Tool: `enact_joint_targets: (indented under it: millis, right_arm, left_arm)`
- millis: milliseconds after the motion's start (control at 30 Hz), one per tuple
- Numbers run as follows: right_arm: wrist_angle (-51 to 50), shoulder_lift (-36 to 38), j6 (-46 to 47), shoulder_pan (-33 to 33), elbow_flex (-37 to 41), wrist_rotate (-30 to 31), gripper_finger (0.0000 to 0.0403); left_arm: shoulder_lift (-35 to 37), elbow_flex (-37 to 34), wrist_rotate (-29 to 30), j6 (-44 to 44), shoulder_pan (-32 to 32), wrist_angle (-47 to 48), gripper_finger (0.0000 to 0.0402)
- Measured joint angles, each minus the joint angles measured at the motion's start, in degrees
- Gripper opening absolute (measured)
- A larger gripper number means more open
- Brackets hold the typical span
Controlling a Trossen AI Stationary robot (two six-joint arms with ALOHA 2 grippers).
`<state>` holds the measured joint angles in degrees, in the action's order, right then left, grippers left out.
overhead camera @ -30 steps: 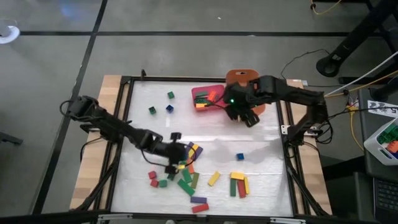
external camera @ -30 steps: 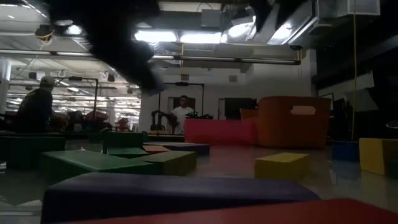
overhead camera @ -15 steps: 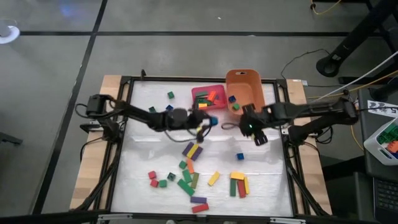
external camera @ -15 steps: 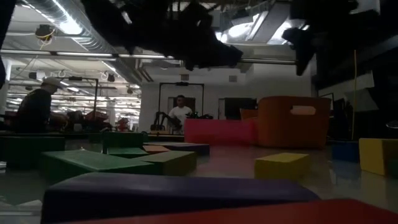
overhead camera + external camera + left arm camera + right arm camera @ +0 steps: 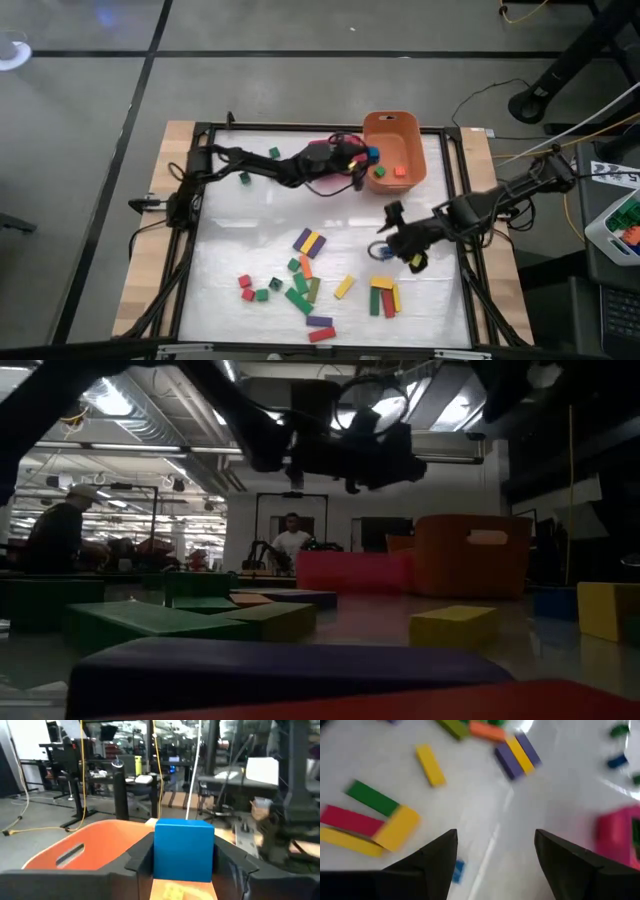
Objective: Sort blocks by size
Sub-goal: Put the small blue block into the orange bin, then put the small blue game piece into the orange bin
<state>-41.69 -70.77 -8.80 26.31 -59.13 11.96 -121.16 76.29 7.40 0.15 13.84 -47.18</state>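
A blue cube (image 5: 184,851) sits between the fingers of my left gripper (image 5: 367,158), which reaches level across the far part of the table to the left rim of the orange tub (image 5: 392,148). Two small cubes (image 5: 390,172) lie in the tub. My right gripper (image 5: 398,238) hangs open, slanting down over a small blue cube (image 5: 383,250) on the table's right middle; that cube (image 5: 458,871) lies beside one finger, untouched. Bars and cubes (image 5: 300,290) lie scattered along the near part. The pink tray (image 5: 617,832) is mostly hidden under my left arm in the high view. My left gripper pinches the blue cube by two opposite side faces (image 5: 159,855) between its two fingers. The fingers lie level and come from the table's left. The cube is lifted clear, upright, at the tub's left rim (image 5: 100,832).
Green cubes (image 5: 274,153) lie at the far left. Purple and yellow bars (image 5: 310,242) lie mid-table, a red, green and yellow group (image 5: 383,297) near right, and purple and red bars (image 5: 320,327) at the near edge. People stand in the room beyond.
My left gripper has swung from the block cluster near the table's middle up to the far side and right, turning level, carrying the blue cube to the tub's rim. My right gripper has come from over the tub toward the near edge and down, above the small blue cube.
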Motion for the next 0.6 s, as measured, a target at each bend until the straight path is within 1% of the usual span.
enact_joint_targets:
  millis: [133,233,333,433,500,600]
  right_arm:
    - [1.5,-1.0,0.0,3.9,0.0,-0.1,0.0264]
    - [1.2,-2.4,0.0,5.9,0.0,0.3,0.0264]
    - [1.9,-4.3,0.2,7.5,0.0,0.5,0.0264]
    - [1.7,-7.0,0.6,8.4,0.0,1.0,0.0264]
    - [1.4,-8.7,1.1,8.3,0.0,0.6,0.0264]
    - [2.1,-11.3,1.9,8.3,0.0,-1.5,0.0264]
  left_arm:
    - [-4.0,5.6,0.0,-0.2,0.6,0.2,0.0166]
    - [-5.4,8.0,0.0,-1.1,0.9,2.2,0.0173]
    - [-5.4,9.2,0.0,-3.1,0.9,7.7,0.0179]
    - [-3.9,9.3,-0.5,-5.9,0.5,14.3,0.0181]
    - [-2.1,9.3,-2.5,-6.8,0.3,20.1,0.0182]
    - [1.6,9.3,-6.4,-6.3,0.0,29.6,0.0182]
